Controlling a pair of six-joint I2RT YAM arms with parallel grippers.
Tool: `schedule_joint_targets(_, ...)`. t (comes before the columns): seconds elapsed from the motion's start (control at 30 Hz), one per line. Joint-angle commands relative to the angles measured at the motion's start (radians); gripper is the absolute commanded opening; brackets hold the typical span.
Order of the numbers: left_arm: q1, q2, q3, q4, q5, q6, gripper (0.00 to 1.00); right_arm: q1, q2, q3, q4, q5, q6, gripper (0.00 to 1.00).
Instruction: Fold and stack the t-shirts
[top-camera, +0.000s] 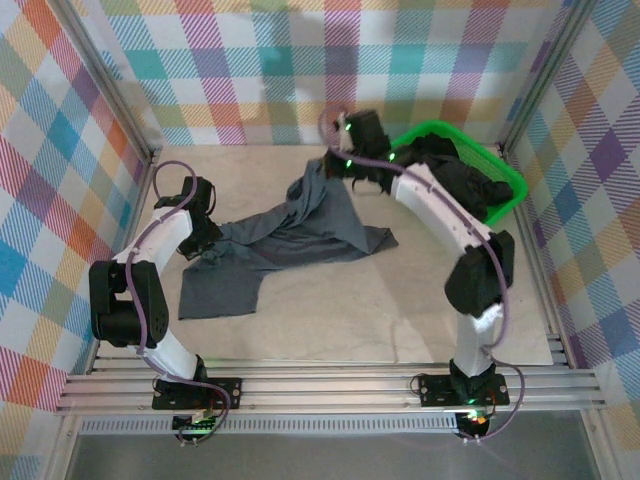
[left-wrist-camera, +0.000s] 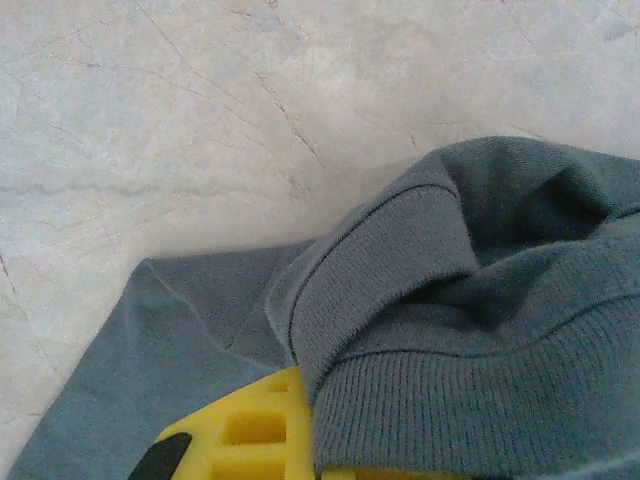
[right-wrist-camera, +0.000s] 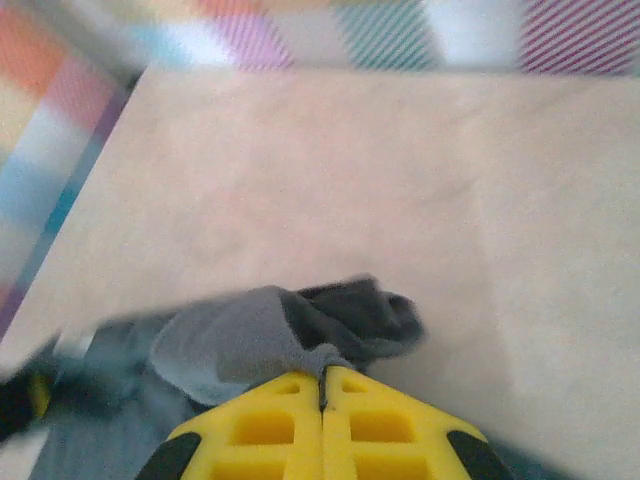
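Observation:
A slate blue-grey t-shirt lies rumpled across the table, stretched between my two grippers. At its left end, my left gripper is shut on the shirt. In the left wrist view, the ribbed collar bunches over the yellow fingers. My right gripper holds the far right end lifted off the table. In the right wrist view the gripper is shut, with a fold of the grey shirt pinched at its tips. Dark t-shirts are heaped in the basket.
A bright green plastic basket stands at the back right, beside the right arm's forearm. Checked walls close in the table on the left, back and right. Bare marble-look tabletop stretches in front of the shirt.

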Motion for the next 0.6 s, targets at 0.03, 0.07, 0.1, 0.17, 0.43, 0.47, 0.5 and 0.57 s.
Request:
schedule_joint_targets(0.03,0.014,-0.031,0.017,-0.023,0.009,-0.005,0.00,-0.128,0.305,0.378,-0.150,-0.033,0.115,0.00)
schedule_joint_targets(0.07,0.014,-0.027,0.020,-0.025,0.010,-0.005,0.00,-0.147,0.387,0.512,-0.199,-0.068,0.118,0.04)
schedule_joint_targets(0.1,0.015,-0.023,0.025,-0.029,0.010,-0.005,0.00,-0.161,0.473,0.644,-0.254,-0.099,0.118,0.16)
schedule_joint_targets(0.17,0.015,-0.014,0.032,-0.034,0.009,-0.007,0.00,-0.180,0.603,0.866,-0.366,-0.136,0.121,0.41)
schedule_joint_targets(0.43,0.050,0.000,0.085,-0.044,0.027,0.003,0.00,-0.155,0.222,0.247,-0.181,-0.062,0.070,0.54)
schedule_joint_targets(0.47,0.061,0.003,0.090,-0.044,0.024,0.004,0.00,-0.156,0.134,0.105,-0.114,-0.057,0.097,0.53)
schedule_joint_targets(0.5,0.076,0.005,0.094,-0.039,0.024,0.007,0.00,-0.156,0.059,-0.012,-0.067,-0.054,0.119,0.53)
schedule_joint_targets(0.57,0.107,0.017,0.106,-0.028,0.033,0.013,0.00,-0.155,-0.061,-0.207,-0.004,-0.054,0.162,0.51)
